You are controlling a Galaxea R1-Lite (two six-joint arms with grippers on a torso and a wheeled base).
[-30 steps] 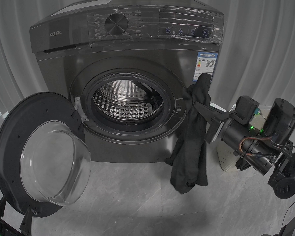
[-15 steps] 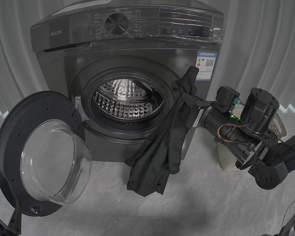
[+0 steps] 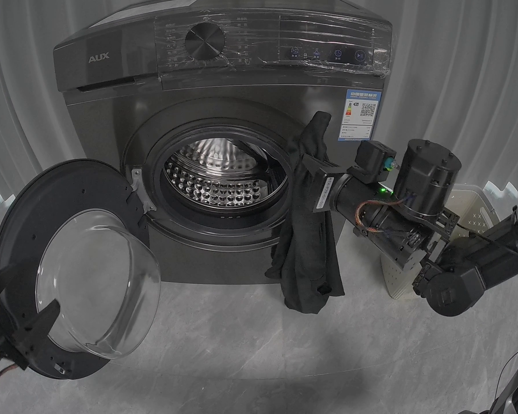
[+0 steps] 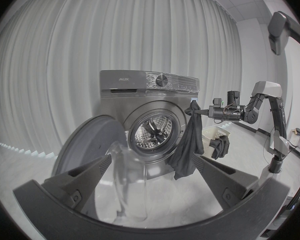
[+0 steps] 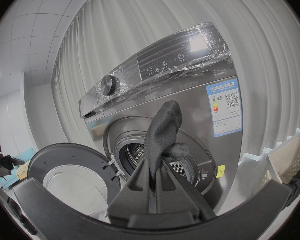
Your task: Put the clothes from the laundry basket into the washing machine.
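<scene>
Black cloth, a limp dark garment (image 3: 308, 231), hangs from the right gripper (image 3: 304, 163), whose fingers are pinched tight on its upper part (a tuft pokes up above them). It dangles in front of the washing machine (image 3: 224, 81), at the right edge of the open drum mouth (image 3: 224, 173). The round door (image 3: 69, 271) stands swung wide to the left. The left gripper (image 4: 151, 155) sits low near that door, fingers spread wide and holding nothing. The white laundry basket (image 3: 477, 199) stands right of the machine, another dark piece (image 4: 220, 146) draped over its rim.
</scene>
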